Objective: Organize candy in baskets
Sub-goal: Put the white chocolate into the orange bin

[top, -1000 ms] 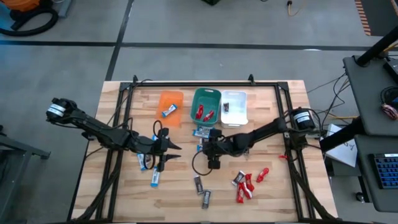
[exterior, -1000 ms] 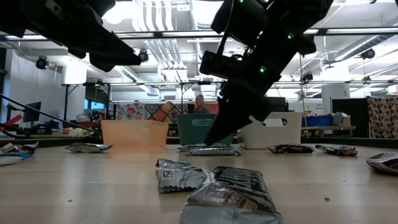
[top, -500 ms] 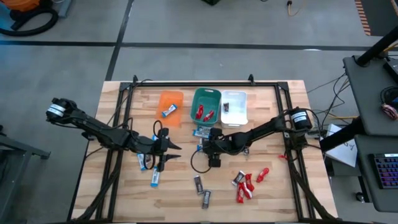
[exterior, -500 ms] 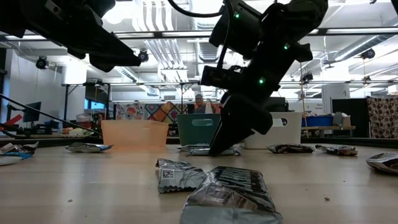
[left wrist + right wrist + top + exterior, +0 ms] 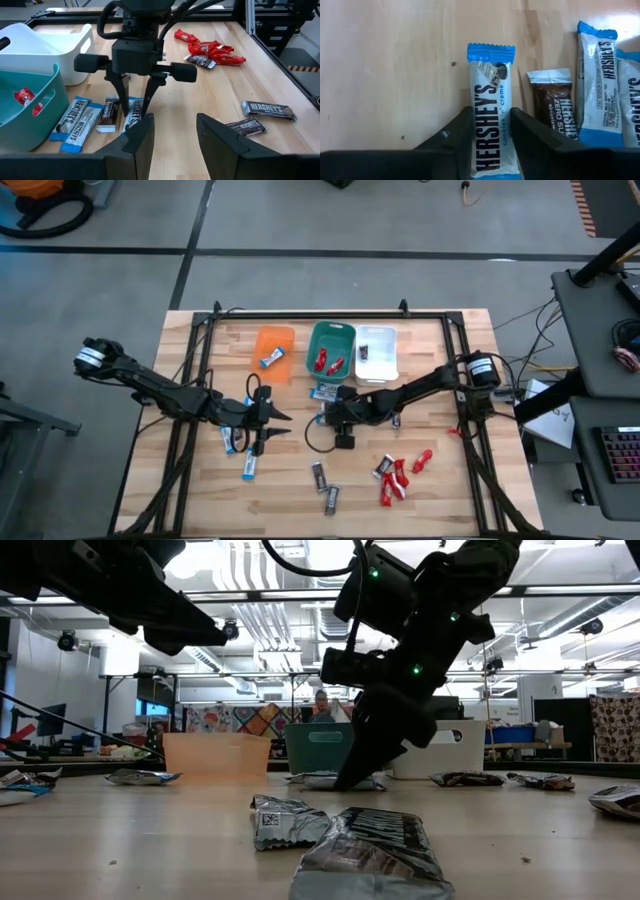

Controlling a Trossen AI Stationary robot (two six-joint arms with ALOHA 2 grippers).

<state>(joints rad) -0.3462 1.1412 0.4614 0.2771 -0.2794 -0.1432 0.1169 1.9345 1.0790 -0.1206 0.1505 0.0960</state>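
Lowered since a second ago, my right gripper (image 5: 490, 135) is closing on a blue-and-white bar (image 5: 490, 110); I lift straight, avoiding the neighbouring dark bar (image 5: 554, 100).

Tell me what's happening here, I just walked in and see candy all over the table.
Two robot arms are sorting candy into three baskets. The right gripper is down on the table in front of the teal basket, its fingers on either side of a blue-and-white bar that still lies flat. The left gripper hangs above the table, holding nothing. Red bars and dark bars remain loose.
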